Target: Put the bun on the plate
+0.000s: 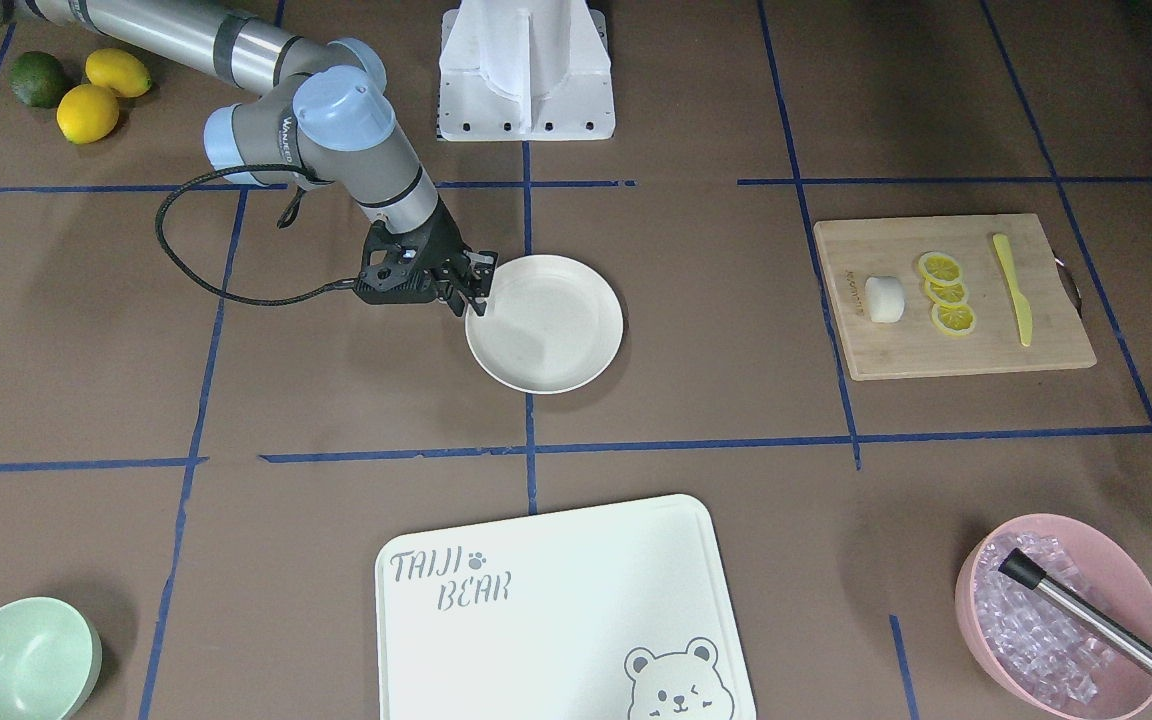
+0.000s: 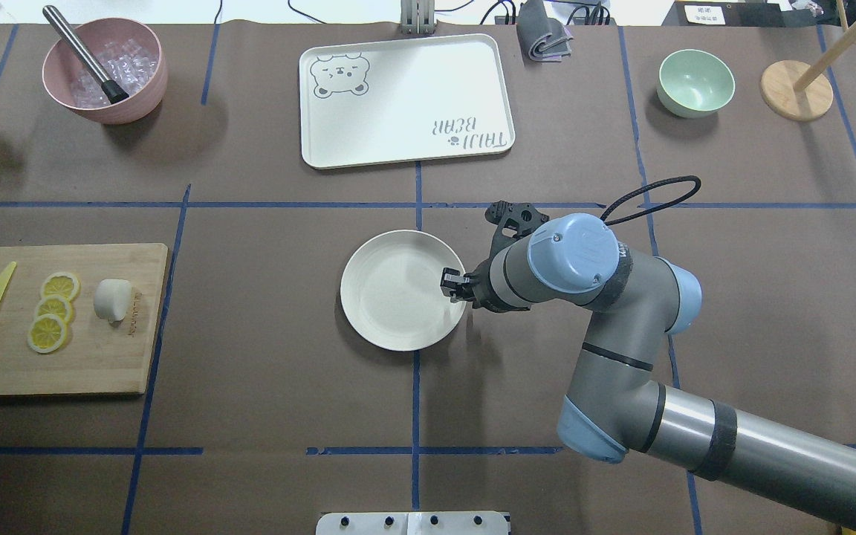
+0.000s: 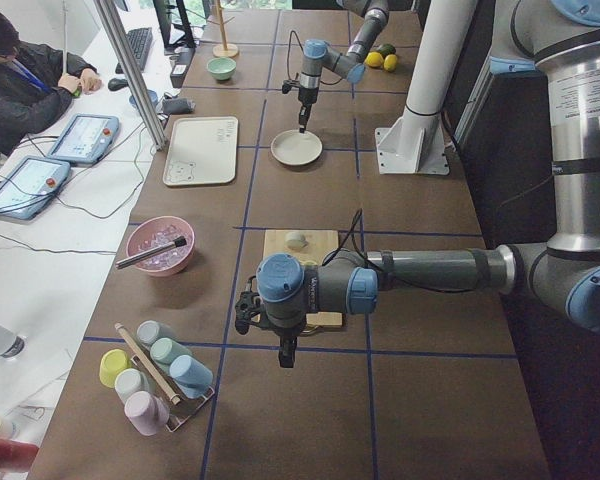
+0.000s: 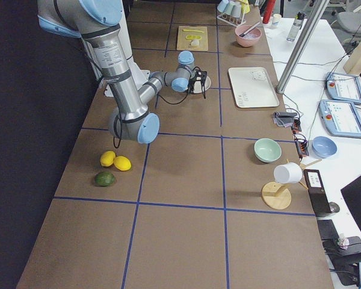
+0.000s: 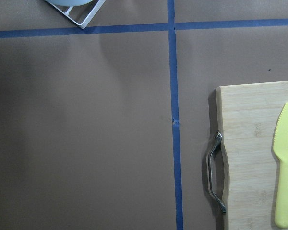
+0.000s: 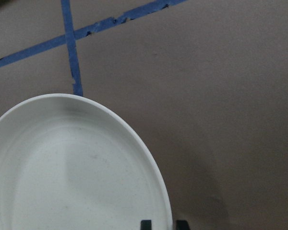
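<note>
The bun [image 1: 884,299] [image 2: 112,299], a small white roll, lies on a wooden cutting board [image 1: 956,350] [image 2: 101,357] beside three lemon slices [image 1: 944,292]. The cream plate [image 1: 556,330] [image 2: 398,297] [image 6: 77,163] sits mid-table with nothing on it. My right gripper [image 1: 469,303] [image 2: 452,286] [image 6: 163,224] is at the plate's rim, its two fingertips closed narrowly with the rim between them. My left gripper [image 3: 285,358] hangs over the table just beyond the board's handle end, away from the bun. It shows only in the left side view, so I cannot tell its state.
A yellow knife [image 5: 283,163] lies on the board's outer side. A bear-printed white board [image 2: 406,96], a mint bowl [image 2: 695,82] and a pink bowl of ice [image 2: 105,70] line the far edge. Lemons and a lime [image 1: 86,90] sit near the robot's right. A person [image 3: 20,80] sits beside the table.
</note>
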`<state>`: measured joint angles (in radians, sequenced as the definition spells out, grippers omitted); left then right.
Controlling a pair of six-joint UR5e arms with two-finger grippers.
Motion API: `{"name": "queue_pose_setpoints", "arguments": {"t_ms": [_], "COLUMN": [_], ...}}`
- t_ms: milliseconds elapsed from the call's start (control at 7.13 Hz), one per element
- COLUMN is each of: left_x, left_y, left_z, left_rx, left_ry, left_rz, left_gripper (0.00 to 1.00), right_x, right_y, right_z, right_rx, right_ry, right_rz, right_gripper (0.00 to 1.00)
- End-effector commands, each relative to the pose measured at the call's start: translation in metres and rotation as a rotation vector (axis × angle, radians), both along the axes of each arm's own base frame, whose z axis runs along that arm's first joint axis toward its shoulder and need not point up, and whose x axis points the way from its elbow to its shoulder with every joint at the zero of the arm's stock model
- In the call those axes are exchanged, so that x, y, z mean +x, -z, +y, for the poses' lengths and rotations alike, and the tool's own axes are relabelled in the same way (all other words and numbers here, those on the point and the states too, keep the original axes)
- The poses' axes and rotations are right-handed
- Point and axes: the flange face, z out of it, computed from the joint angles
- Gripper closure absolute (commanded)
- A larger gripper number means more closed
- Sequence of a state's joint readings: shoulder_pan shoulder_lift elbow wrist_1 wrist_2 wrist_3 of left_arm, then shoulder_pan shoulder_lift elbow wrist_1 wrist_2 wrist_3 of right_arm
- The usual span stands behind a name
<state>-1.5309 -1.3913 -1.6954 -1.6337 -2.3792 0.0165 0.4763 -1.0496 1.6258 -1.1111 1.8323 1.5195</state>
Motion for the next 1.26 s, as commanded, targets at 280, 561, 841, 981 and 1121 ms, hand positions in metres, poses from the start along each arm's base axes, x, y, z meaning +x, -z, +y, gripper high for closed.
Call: {"name": "queue_pose_setpoints", "arguments": {"t_ms": [280,561,841,981,1121], "left_x": [0.000,0.000,0.000,0.000,0.000], "left_y": [0.002,0.001,0.003,0.002,0.004], "left_z": [0.000,0.001,-0.001,0.000,-0.001], "left_rx": [0.003,0.001,0.007,0.006,0.010], "left_ry": [0.001,0.000,0.000,0.000,-0.001], "left_rz": [0.000,0.000,-0.001,-0.003,-0.003], "left_gripper": [0.00,0.00,0.00,0.00,0.00], "right_x": [0.066,0.131,0.222,0.269,0.326], "right_y": [0.017,-0.003,-0.043,-0.073,-0.115], "right_z": [-0.034,-0.092,-0.147,-0.163,-0.173], "right_rx": [0.038,0.079,0.142,0.194,0.233], "right_ry": [0.091,0.159,0.256,0.319,0.368], "right_rz": [0.194,0.254,0.375,0.434,0.473], "right_gripper": [0.00,0.00,0.00,0.00,0.00]}}
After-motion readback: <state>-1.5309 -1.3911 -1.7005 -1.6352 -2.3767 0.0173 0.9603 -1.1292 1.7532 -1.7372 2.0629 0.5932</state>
